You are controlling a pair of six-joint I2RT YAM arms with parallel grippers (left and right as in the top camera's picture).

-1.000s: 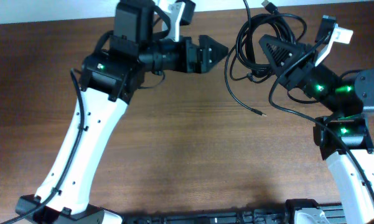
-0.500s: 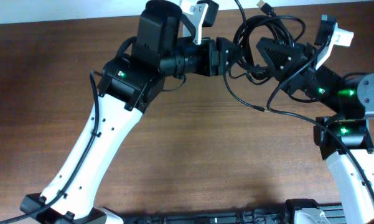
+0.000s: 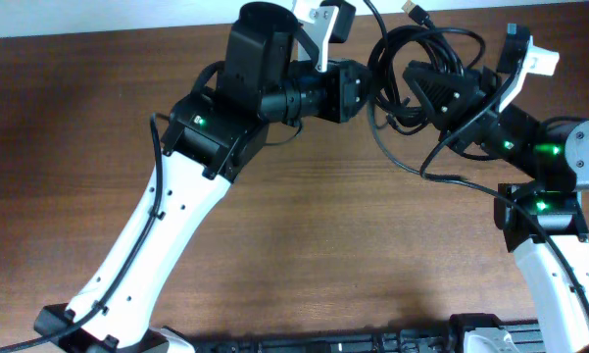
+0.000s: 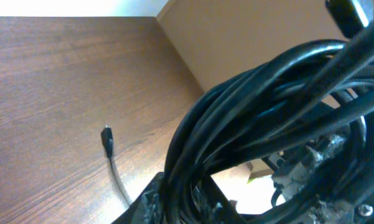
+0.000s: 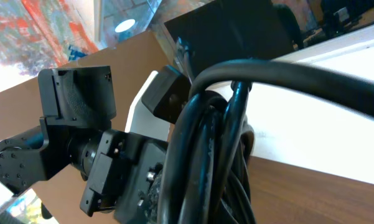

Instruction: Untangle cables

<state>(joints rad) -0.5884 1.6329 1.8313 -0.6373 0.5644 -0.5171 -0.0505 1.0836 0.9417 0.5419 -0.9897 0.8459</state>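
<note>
The cables [image 3: 380, 61] are a bundle of thin black loops held up at the table's far edge. My right gripper [image 3: 417, 76] is shut on the bundle's right side. My left gripper [image 3: 366, 90] has come in from the left, and its jaws pinch several strands on the bundle's left side. The left wrist view shows the cables [image 4: 255, 112] running down between my left gripper [image 4: 180, 200]. In the right wrist view the cables [image 5: 205, 143] fill the middle and hide my right gripper's jaws. One loose strand [image 3: 451, 178] hangs above the table.
A small plug [image 4: 107, 142] on a thin lead hangs above the brown wooden table [image 3: 304, 226]. A metal plug end [image 3: 415, 8] sticks up at the far edge. A beige wall [image 4: 249, 37] stands behind the table. The left arm's wrist [image 5: 106, 168] is close beside the bundle.
My left arm has swung right to the bundle, and its jaws have closed from wide open onto the strands. The right arm has barely moved.
</note>
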